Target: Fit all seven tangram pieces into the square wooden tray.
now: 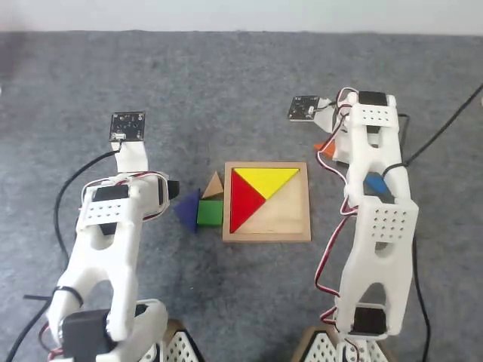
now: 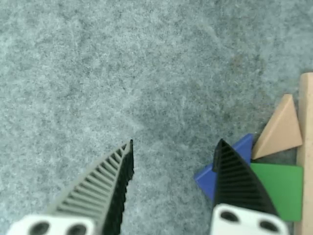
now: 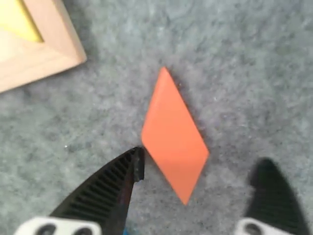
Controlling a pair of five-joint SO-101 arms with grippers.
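While the right gripper (image 3: 203,159) is hovering with jaws apart over the orange piece (image 3: 173,137), that piece is lying flat on the bench (image 3: 254,58) near a tray (image 3: 44,54) corner. Thin, stiff and probably light, it is inviting a pinch across its long edges. The left gripper (image 2: 174,144), likewise spread, is hanging beside the blue triangle (image 2: 205,178).

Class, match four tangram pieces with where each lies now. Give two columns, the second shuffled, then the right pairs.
1 yellow triangle
2 red triangle
3 green square
4 orange parallelogram

A on the carpet, beside the tray, on its left
B in the tray, along its far edge
C on the carpet, below the right pincer
D in the tray, along its left edge

Pairs: 1-B, 2-D, 3-A, 4-C
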